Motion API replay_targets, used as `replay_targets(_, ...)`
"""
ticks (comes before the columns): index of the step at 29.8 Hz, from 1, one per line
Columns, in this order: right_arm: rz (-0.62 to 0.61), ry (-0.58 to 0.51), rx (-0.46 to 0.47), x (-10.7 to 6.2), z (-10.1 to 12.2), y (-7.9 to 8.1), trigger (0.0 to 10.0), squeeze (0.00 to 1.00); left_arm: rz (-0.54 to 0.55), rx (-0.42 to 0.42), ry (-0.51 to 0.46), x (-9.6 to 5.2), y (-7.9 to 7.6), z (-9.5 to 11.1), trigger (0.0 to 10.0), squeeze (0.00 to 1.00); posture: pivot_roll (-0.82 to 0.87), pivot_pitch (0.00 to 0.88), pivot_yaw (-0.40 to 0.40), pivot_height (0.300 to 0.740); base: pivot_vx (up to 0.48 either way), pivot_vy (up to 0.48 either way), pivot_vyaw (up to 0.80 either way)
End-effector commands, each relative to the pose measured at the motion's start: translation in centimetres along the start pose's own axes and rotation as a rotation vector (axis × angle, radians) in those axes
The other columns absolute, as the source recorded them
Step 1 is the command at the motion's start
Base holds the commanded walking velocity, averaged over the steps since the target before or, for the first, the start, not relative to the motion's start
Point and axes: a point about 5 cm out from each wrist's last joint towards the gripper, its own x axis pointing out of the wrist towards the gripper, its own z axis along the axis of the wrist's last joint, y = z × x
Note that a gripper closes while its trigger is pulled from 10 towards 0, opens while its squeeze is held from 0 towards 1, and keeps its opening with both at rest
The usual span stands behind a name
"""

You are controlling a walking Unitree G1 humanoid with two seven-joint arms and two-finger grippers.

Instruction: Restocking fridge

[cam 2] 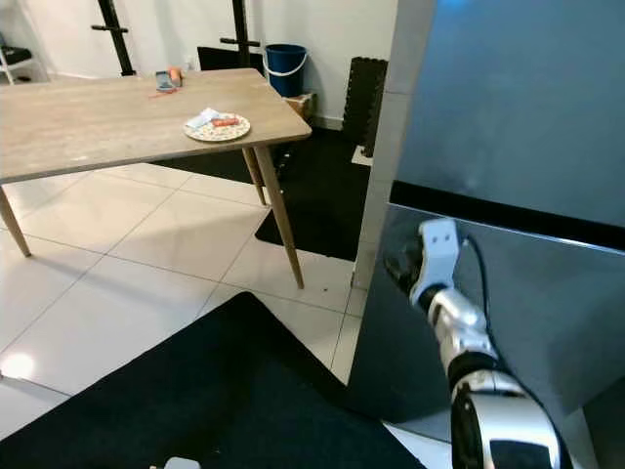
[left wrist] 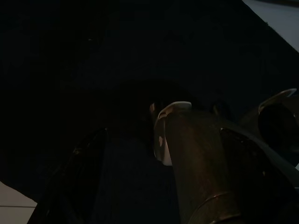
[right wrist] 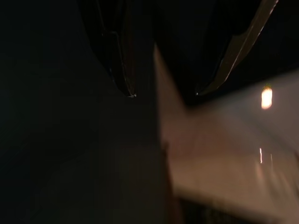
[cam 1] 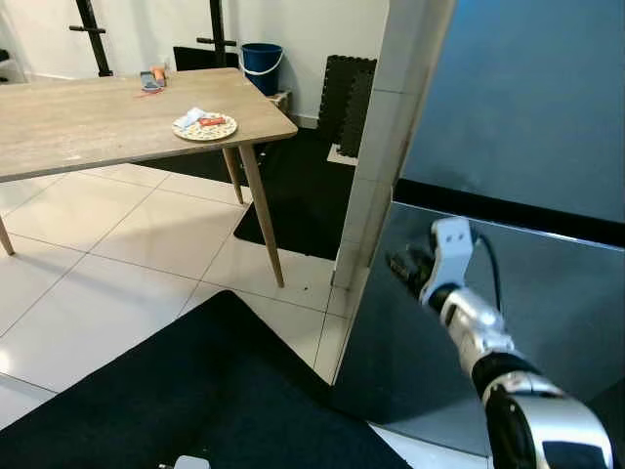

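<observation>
Right wrist view looks along two dark fingers point(right wrist: 126, 70) spread apart, with the pale edge of the fridge door running between their tips, so they stand released around that edge and hold nothing. From the head cameras, the right gripper point(cam 1: 408, 269) reaches out at the left side of the lower fridge door point(cam 1: 547, 322), just beside the seam where the grey door meets the white cabinet side point(cam 1: 376, 176); it is moving quickly. The fridge looks shut, so its contents are hidden.

Well away from the fingers, across the tiled floor, stands the wooden table point(cam 1: 98, 122). Near its corner sits a round plate point(cam 1: 205, 126) carrying something red and a pale wrapper, likely the stock to be put away. A blue bucket point(cam 1: 262, 66) stands by the far wall; what it holds cannot be seen.

Left wrist view is very dark; whether those fingers are spread or closed I cannot tell.
</observation>
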Motion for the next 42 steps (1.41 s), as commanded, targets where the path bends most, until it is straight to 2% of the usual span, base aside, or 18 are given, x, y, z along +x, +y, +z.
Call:
replay_targets(1, -0.003, 0.095, 0.006, -0.7, -2.4, 0.2, 10.0, 0.0, -0.017, -0.027, 0.214, -1.7, -0.6, -5.4, 10.0, 0.0, -0.02, 0.097, -0.08, 0.74, 0.0, 0.0, 0.0)
replay_targets(3, -0.008, 0.261, -0.023, -2.8, -6.7, 0.6, 10.0, 0.0, -0.025, -0.019, 0.215, -1.6, -0.7, -5.3, 10.0, 0.0, -0.04, 0.089, -0.072, 0.74, 0.0, 0.0, 0.0)
replay_targets(4, -0.008, 0.261, -0.023, -2.8, -6.7, 0.6, 10.0, 0.0, -0.025, -0.019, 0.215, -1.6, -0.7, -5.3, 10.0, 0.0, -0.04, 0.089, -0.072, 0.74, 0.0, 0.0, 0.0)
replay_targets(5, -0.016, 0.331, -0.027, -3.9, -8.6, 0.7, 10.0, 0.0, -0.028, -0.016, 0.215, -1.6, -0.8, -5.3, 10.0, 0.0, -0.04, 0.087, -0.071, 0.74, 0.0, 0.0, 0.0)
replay_targets(7, -0.016, 0.331, -0.027, -3.9, -8.6, 0.7, 10.0, 0.0, -0.028, -0.016, 0.215, -1.6, -0.8, -5.3, 10.0, 0.0, -0.04, 0.087, -0.071, 0.74, 0.0, 0.0, 0.0)
replay_targets(8, -0.031, 0.414, -0.018, -5.4, -10.9, 0.9, 10.0, 0.0, -0.031, -0.012, 0.214, -1.5, -0.8, -5.1, 10.0, 0.0, -0.04, 0.081, -0.068, 0.74, 0.0, 0.0, 0.0)
replay_targets(9, -0.091, 0.539, 0.012, -8.3, -14.2, 0.9, 10.0, 0.0, -0.03, -0.003, 0.208, -1.4, -0.7, -4.8, 10.0, 0.0, -0.04, 0.07, -0.062, 0.74, 0.0, 0.0, 0.0)
replay_targets(10, -0.134, 0.621, 0.032, -10.3, -16.2, 0.9, 10.0, 0.0, -0.029, 0.003, 0.203, -1.3, -0.6, -4.5, 10.0, 0.0, -0.04, 0.069, -0.061, 0.74, 0.0, 0.0, 0.0)
replay_targets(12, -0.134, 0.621, 0.032, -10.3, -16.2, 0.9, 10.0, 0.0, -0.029, 0.003, 0.203, -1.3, -0.6, -4.5, 10.0, 0.0, -0.04, 0.069, -0.061, 0.74, 0.0, 0.0, 0.0)
replay_targets(13, -0.215, 0.751, 0.065, -14.0, -19.0, 0.9, 10.0, 0.0, -0.022, 0.015, 0.192, -1.1, -0.3, -3.9, 10.0, 0.0, -0.04, 0.055, -0.055, 0.74, 0.0, 0.0, 0.0)
replay_targets(14, -0.238, 0.8, 0.077, -15.4, -20.0, 0.9, 10.0, 0.0, -0.018, 0.019, 0.186, -1.0, -0.1, -3.6, 10.0, 0.0, -0.04, 0.052, -0.054, 0.74, 0.0, 0.0, 0.0)
replay_targets(15, -0.238, 0.8, 0.077, -15.4, -20.0, 0.9, 10.0, 0.0, -0.018, 0.019, 0.186, -1.0, -0.1, -3.6, 10.0, 0.0, -0.04, 0.052, -0.054, 0.74, 0.0, 0.0, 0.0)
replay_targets(17, -0.258, 0.879, 0.081, -17.8, -21.4, 1.1, 10.0, 0.0, -0.009, 0.028, 0.177, -0.8, 0.2, -3.1, 10.0, 0.0, -0.05, 0.049, -0.054, 0.74, 0.0, 0.0, 0.0)
replay_targets(18, -0.251, 0.902, 0.082, -18.3, -21.7, 1.2, 10.0, 0.0, -0.007, 0.031, 0.174, -0.8, 0.3, -2.9, 10.0, 0.0, -0.05, 0.044, -0.052, 0.74, 0.0, 0.0, 0.0)
replay_targets(21, -0.237, 0.92, 0.08, -18.7, -21.9, 1.3, 10.0, 0.0, -0.007, 0.037, 0.174, -0.7, 0.3, -2.8, 10.0, 0.0, -0.05, 0.04, -0.053, 0.74, 0.0, 0.0, 0.0)
replay_targets(25, -0.17, 0.937, 0.025, -18.3, -21.8, 1.5, 10.0, 0.0, -0.01, 0.044, 0.177, -0.5, 0.0, -2.6, 10.0, 0.0, -0.06, 0.021, -0.053, 0.74, 0.0, 0.0, 0.0)
replay_targets(35, -0.131, 0.941, -0.031, -17.1, -21.3, 1.7, 10.0, 0.0, -0.021, 0.057, 0.187, -0.3, -0.6, -2.5, 10.0, 0.0, -0.06, 0.0, -0.049, 0.74, 0.0, 0.0, 0.74)
replay_targets(42, -0.145, 0.906, -0.037, -15.8, -20.6, 1.6, 10.0, 0.0, 0.002, 0.056, 0.149, 0.3, -0.3, -0.7, 10.0, 0.0, -0.05, 0.0, -0.049, 0.74, 0.0, 0.0, 0.77)
